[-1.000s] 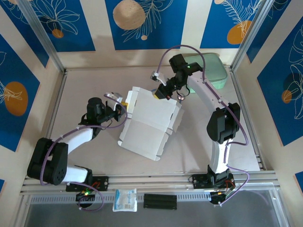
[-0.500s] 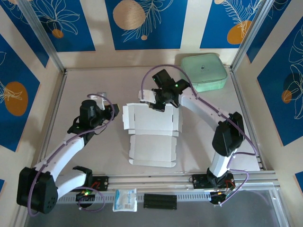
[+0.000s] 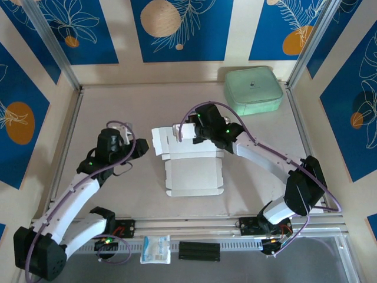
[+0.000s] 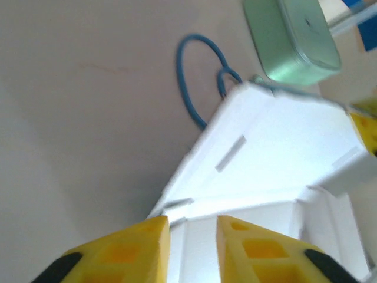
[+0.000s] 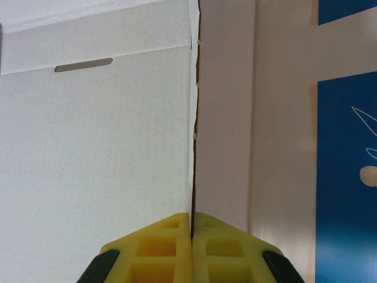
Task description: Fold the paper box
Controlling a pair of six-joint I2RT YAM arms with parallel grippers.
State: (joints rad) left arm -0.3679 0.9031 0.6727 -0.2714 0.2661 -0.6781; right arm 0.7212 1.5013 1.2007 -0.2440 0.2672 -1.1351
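Middle blocked, far-left open.
The paper box [image 3: 191, 168] and right arm [image 3: 259, 154] take up mid-table; mint-green case [image 3: 253, 89] sits in far-right corner; bare table [image 3: 112, 97] far left.

White arms [image 3: 76, 191] with black joints, purple cables — yellow fingers [image 5: 147, 253]

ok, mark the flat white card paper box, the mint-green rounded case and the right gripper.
flat white card paper box [image 3: 194, 174]: top external view, bare near panel.
mint-green rounded case [image 3: 253, 88]: top external view, lid centre.
right gripper [image 5: 192, 219]: right wrist view, seam between its yellow fingertips.
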